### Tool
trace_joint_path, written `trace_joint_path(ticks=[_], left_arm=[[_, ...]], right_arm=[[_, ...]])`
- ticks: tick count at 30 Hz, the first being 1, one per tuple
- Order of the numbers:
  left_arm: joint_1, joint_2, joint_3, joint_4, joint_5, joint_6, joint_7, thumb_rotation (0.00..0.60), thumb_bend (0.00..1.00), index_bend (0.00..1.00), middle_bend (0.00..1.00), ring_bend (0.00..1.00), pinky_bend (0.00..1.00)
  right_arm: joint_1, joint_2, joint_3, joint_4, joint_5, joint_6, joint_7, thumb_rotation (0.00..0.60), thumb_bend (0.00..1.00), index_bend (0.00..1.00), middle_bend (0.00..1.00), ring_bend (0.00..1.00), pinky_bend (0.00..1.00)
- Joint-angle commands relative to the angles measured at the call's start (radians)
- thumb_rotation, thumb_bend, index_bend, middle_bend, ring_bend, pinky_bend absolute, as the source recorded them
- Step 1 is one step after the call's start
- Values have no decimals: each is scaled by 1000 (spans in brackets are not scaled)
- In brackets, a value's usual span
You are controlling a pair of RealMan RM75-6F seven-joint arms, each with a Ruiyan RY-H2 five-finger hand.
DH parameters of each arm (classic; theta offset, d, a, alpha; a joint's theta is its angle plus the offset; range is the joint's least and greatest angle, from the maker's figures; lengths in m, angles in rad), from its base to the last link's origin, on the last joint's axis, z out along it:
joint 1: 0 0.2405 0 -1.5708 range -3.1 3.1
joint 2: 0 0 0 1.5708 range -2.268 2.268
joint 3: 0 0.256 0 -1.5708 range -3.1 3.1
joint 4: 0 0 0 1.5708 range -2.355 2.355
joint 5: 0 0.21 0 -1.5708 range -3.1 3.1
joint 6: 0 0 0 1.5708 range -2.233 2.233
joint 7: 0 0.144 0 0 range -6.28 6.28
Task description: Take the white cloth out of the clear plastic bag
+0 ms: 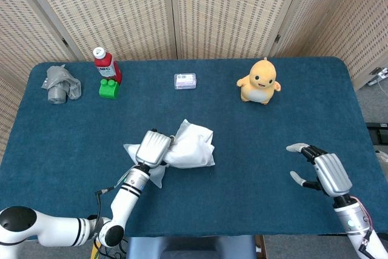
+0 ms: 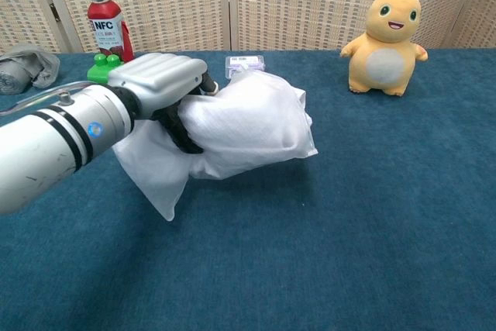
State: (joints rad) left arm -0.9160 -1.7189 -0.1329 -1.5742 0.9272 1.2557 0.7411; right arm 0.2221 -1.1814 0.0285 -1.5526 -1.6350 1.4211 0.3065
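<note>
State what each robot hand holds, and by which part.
Left robot hand grips the bagged white cloth at its bunched left end. Right robot hand holds nothing.

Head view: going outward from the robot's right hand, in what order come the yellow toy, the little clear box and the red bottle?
From the right hand:
1. Yellow toy, at the back, nearest that hand's side.
2. Little clear box, back centre.
3. Red bottle, back left, beside the green block.
</note>
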Motion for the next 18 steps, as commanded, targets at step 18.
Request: trace_joint_path(ticks=[18], left_arm=[[42, 52, -32, -140, 72, 45, 81, 600, 268, 618, 795, 634, 462]], right_arm=[[169, -70, 116, -95, 56, -140, -101, 600, 77, 339, 149, 103, 259]])
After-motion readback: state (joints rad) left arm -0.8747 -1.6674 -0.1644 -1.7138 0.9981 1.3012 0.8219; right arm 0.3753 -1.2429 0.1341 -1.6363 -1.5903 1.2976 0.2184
